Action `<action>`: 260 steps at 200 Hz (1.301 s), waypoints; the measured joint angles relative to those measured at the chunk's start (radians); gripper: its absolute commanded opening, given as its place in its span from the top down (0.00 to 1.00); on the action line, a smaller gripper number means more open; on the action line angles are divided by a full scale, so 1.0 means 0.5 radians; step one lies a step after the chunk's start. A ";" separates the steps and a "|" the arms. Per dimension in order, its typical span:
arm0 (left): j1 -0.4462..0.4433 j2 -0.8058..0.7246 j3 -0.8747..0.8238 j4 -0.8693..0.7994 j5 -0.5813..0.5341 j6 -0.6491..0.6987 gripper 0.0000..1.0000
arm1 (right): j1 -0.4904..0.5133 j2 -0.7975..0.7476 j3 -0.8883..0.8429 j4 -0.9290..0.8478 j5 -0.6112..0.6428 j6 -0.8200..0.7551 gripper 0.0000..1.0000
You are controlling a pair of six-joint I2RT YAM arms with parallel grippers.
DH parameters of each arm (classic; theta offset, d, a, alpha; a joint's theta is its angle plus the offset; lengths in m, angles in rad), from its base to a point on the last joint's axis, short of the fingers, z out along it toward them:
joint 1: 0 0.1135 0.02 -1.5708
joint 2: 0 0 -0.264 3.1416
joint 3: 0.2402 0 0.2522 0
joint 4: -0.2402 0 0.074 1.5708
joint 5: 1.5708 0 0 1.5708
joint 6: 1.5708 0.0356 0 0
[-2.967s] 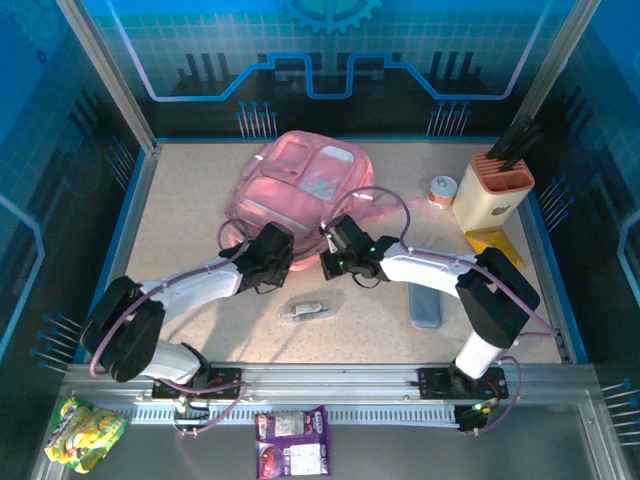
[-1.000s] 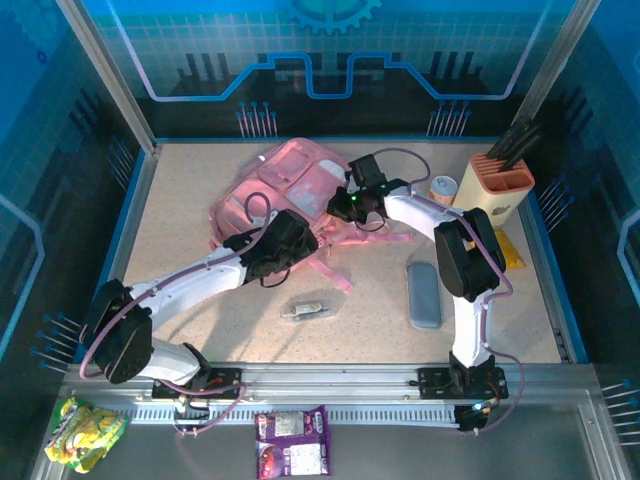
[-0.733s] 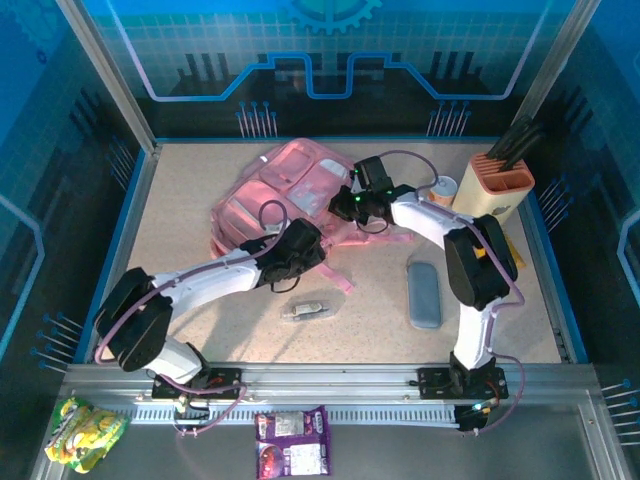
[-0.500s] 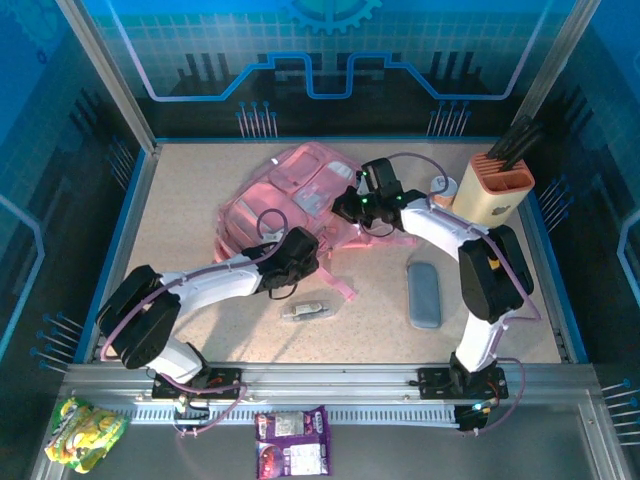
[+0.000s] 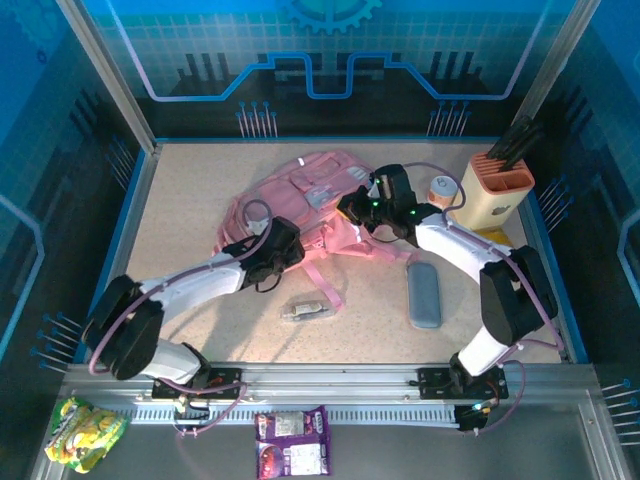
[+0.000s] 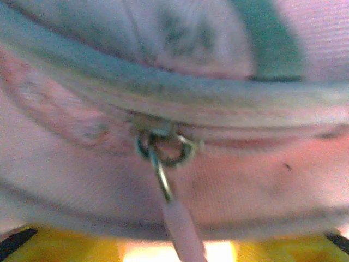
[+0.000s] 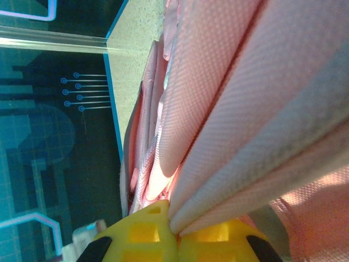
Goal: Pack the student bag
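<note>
- Right gripper (image 7: 174, 232): clenched. The two yellow fingers meet on a fold of pink fabric of the student bag (image 5: 300, 195), and the fold runs up and away from the fingertips.
- In the top external view, the right gripper sits at the bag's right-hand edge, on the raised part of the fabric, with the right arm arching in from the right side of the table (image 5: 190, 190).
- Left gripper (image 6: 177, 254): jaws stand apart. The yellow fingertips (image 6: 60, 252) show at both lower corners of the left wrist view with a bright gap between them.
- A pink pull tab (image 6: 182, 229) hangs into that gap from a metal zipper ring (image 6: 163, 150). The tab is narrower than the gap, and contact with either finger cannot be confirmed.
- The zip line runs across the left wrist view just above the ring, with bag fabric above and below it.
- In the top external view, the left gripper is at the bag's near-left edge.
- Bag position: rear centre of the table, crumpled, lying between the two grippers and beyond them. A pink strap (image 5: 330, 285) trails toward the near edge.
- Near the strap end lies a small clear plastic case with a pale label. A grey-blue pencil case (image 5: 424, 295) lies to the right of it, apart from the bag.
- A cream and orange holder (image 5: 493, 195) stands at the rear right.
</note>
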 measured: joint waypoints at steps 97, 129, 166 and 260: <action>-0.455 0.025 0.542 -0.378 -0.349 0.060 0.21 | 0.108 -0.008 -0.011 0.020 0.200 0.108 1.00; -0.516 0.253 0.731 -0.429 -0.406 0.097 0.30 | 0.108 -0.009 -0.011 0.016 0.200 0.123 1.00; -0.508 0.409 0.826 -0.501 -0.459 0.102 0.39 | 0.108 -0.009 -0.010 0.026 0.197 0.152 1.00; -0.370 0.571 0.999 -0.500 -0.440 0.258 0.53 | 0.108 -0.009 -0.010 0.056 0.193 0.166 1.00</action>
